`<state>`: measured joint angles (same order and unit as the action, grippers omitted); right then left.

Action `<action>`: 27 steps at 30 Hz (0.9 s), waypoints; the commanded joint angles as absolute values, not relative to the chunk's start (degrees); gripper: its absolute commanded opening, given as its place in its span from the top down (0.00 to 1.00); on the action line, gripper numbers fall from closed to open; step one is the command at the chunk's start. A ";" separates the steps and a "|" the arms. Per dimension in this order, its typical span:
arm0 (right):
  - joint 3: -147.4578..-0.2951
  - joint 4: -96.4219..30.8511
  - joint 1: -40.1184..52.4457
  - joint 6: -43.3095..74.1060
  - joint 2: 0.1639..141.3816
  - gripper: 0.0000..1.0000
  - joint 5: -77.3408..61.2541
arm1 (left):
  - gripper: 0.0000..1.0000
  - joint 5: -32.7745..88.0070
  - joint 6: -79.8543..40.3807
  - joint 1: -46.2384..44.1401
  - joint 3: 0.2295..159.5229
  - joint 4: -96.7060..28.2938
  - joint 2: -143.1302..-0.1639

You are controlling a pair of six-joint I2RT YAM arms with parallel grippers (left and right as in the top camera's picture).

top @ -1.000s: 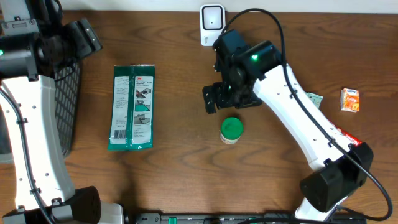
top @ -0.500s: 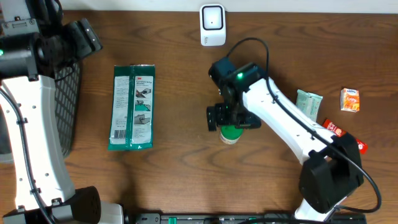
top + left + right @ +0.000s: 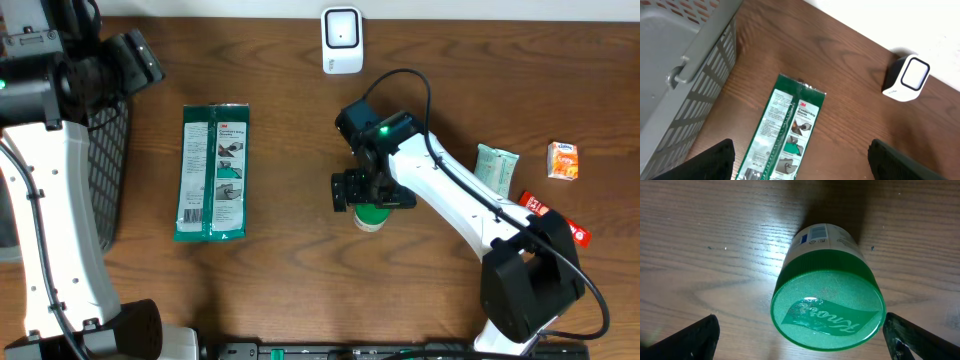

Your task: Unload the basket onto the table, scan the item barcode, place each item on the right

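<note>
Overhead: we note the right gripper (image 3: 368, 190) hangs over the green-lidded jar (image 3: 372, 214) at mid-table, with the scanner (image 3: 341, 40) at the jar's 12 o'clock. Left wrist: the left gripper (image 3: 805, 162) is spread and idle above the green packet (image 3: 785, 130). Right wrist: the fingers (image 3: 695, 335) stand wide at the jar's 3 and 9 o'clock without touching it, and we judge they straddle it for a grasp.

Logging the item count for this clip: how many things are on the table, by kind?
Jar: 1
Packs: 3 (large green pack, pale green pack, red pack)
Box: 1
Scanner: 1
Basket: 1
Total: 7
</note>
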<state>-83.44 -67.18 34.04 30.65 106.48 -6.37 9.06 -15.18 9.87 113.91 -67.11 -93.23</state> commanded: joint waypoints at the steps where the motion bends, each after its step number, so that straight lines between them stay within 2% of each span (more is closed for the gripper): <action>1: -83.11 -67.05 34.57 32.80 106.52 0.01 -5.82 | 0.15 9.41 -14.68 10.07 114.21 -67.26 -93.38; 13: -78.17 -64.88 34.61 34.65 106.52 0.02 -5.74 | 0.15 9.41 -14.68 10.07 114.21 -67.29 -93.38; 14: -77.80 -64.64 34.61 34.65 106.52 0.05 -5.21 | 0.15 9.41 -14.68 10.07 114.21 -67.26 -93.38; 17: -77.80 -64.40 34.61 34.61 106.50 0.25 -1.48 | 0.15 9.41 -14.68 10.07 114.21 -67.29 -93.38; 20: -77.89 -62.98 34.54 31.62 106.50 0.30 -0.03 | 0.15 9.41 -14.68 10.07 114.21 -67.29 -93.38; 22: -77.89 -61.01 34.48 26.92 106.50 0.37 0.10 | 0.15 9.41 -14.68 10.07 114.21 -67.26 -93.38; 27: -77.89 -56.55 34.50 10.94 106.50 0.39 3.68 | 0.15 9.41 -14.68 10.07 114.21 -67.26 -93.38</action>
